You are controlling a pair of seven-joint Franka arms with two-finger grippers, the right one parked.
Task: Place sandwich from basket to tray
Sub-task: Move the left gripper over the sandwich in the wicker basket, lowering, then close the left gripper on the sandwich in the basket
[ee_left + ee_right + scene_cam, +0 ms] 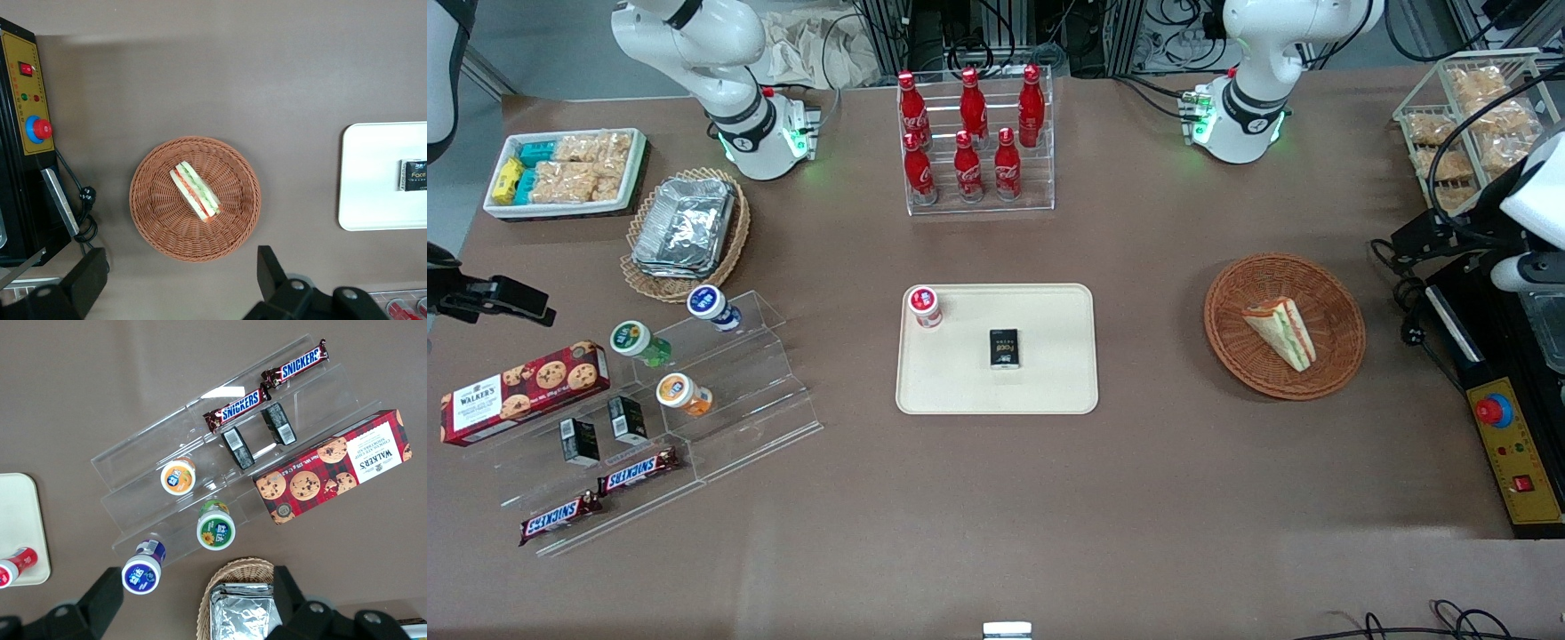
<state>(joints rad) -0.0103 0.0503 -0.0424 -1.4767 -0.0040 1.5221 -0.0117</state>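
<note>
My gripper (pixel 180 283) hovers high above the basket (pixel 195 198), jaws wide and empty, ready to descend. The sandwich (pixel 194 191) lies in the basket below them; the tray (pixel 373 177) waits well apart.

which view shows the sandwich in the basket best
The left wrist view: it looks straight down on the sandwich, centred in the basket, filling layers visible, with the open gripper high above and clear of it. The front view shows the sandwich smaller and from an angle. The right wrist view misses it entirely.
</note>
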